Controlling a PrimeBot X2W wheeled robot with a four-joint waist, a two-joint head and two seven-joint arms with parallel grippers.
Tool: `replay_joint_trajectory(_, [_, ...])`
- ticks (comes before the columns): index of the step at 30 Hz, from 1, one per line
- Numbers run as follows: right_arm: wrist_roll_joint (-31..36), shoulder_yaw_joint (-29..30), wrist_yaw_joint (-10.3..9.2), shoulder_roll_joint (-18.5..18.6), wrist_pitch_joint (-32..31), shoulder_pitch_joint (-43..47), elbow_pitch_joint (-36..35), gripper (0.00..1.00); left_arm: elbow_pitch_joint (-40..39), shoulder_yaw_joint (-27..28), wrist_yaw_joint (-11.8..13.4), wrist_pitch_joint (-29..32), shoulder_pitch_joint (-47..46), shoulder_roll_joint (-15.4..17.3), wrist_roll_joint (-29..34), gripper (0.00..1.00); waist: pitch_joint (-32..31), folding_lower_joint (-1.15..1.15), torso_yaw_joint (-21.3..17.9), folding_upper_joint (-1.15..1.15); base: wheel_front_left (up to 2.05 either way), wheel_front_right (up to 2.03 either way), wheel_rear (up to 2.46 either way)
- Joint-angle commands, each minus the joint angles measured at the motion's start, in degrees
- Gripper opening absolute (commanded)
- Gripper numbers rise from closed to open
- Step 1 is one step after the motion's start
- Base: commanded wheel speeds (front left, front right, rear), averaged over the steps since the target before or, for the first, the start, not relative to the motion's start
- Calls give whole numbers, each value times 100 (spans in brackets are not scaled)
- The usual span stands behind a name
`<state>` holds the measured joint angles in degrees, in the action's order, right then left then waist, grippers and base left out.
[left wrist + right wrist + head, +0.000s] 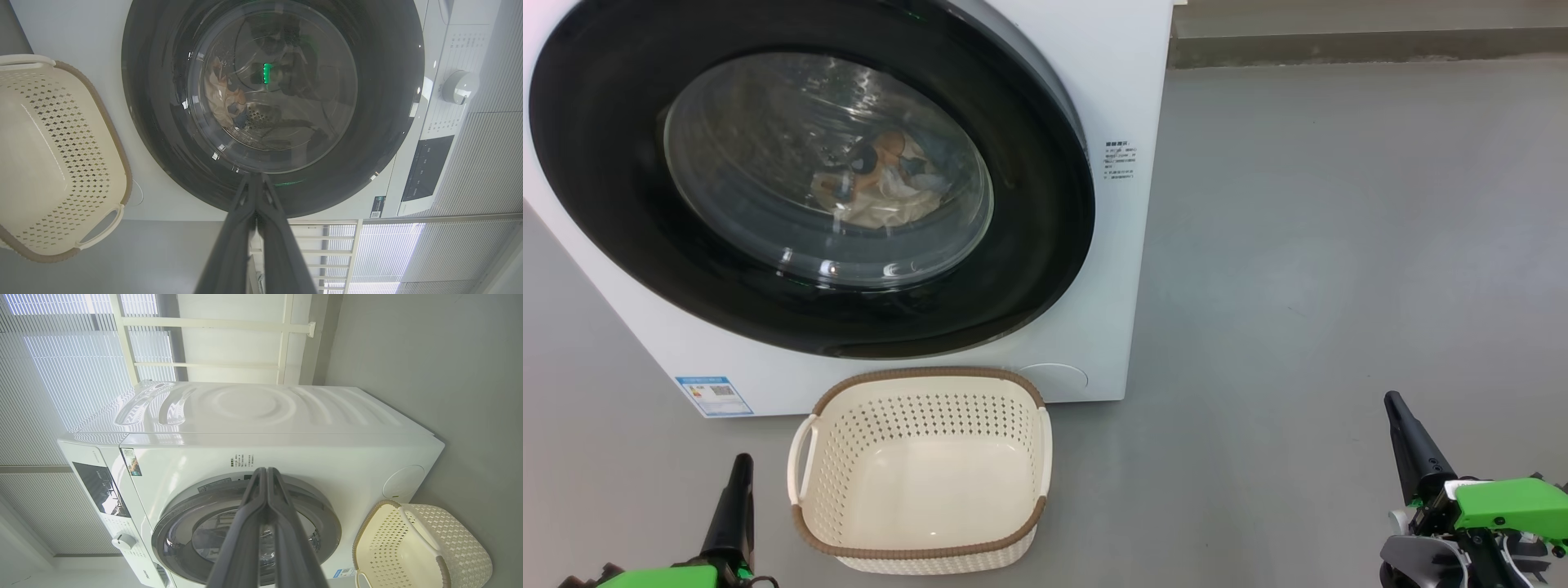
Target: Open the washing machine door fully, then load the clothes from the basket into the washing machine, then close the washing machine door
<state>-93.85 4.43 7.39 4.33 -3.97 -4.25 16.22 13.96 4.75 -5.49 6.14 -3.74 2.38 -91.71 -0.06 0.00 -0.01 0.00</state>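
Currently, the washing machine door (pixel 1029 269) lies flat against the front of the washing machine (pixel 1123 73). The clothes (pixel 882 184) sit inside the machine and show through the door glass as a cream piece with orange-brown and blue patches.

Basket (pixel 923 382): on the floor just before the machine's lower front, below the door, bare cream bottom showing.

Writing on the machine:
- blue label (pixel 713 394) at the lower front, left of the basket; print too small to read
- dark text block (pixel 1120 161) beside the door's right rim; characters illegible
- dark control panel (pixel 427 167) and white dial (pixel 459 86) beyond the door; markings unreadable

Left gripper (pixel 740 465): fingers pressed together on themselves, before the machine below the blue label.

Right gripper (pixel 1395 404): likewise clenched, well off the machine's right side.
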Motion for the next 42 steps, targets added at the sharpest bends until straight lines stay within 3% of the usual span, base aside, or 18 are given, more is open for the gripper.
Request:
replay_joint_trajectory(1, [-111,-114,10,101,6,-249,-179,0,-179,188,-5,36,-256,50,-39,0,0,0,0,0,0,0,0])
replay_joint_trajectory(42, [-147,-156,10,132,39,-246,-183,0,-179,188,-5,36,-255,50,-39,0,0,0,0,0,0,0,0])
